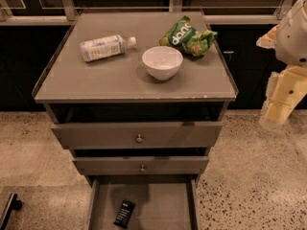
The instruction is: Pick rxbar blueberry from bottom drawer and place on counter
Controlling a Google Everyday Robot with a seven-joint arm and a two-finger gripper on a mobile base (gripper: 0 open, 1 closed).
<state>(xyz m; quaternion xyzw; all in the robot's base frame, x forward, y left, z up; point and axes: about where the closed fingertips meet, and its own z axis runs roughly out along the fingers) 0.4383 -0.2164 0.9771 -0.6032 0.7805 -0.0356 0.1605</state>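
The rxbar blueberry (124, 213) is a small dark bar with white lettering. It lies on the floor of the open bottom drawer (163, 202), left of its middle. The counter (96, 80) is the grey cabinet top above it. My arm shows at the right edge, white and cream. The gripper (278, 110) hangs there beside the cabinet, higher than the counter, well away from the bar.
On the counter lie a white bottle (103, 48) on its side, a white bowl (162, 62) and a green snack bag (188, 36). Two upper knobbed drawers (139, 137) are slightly pulled out. Speckled floor surrounds the cabinet. A dark object (9, 207) sits at lower left.
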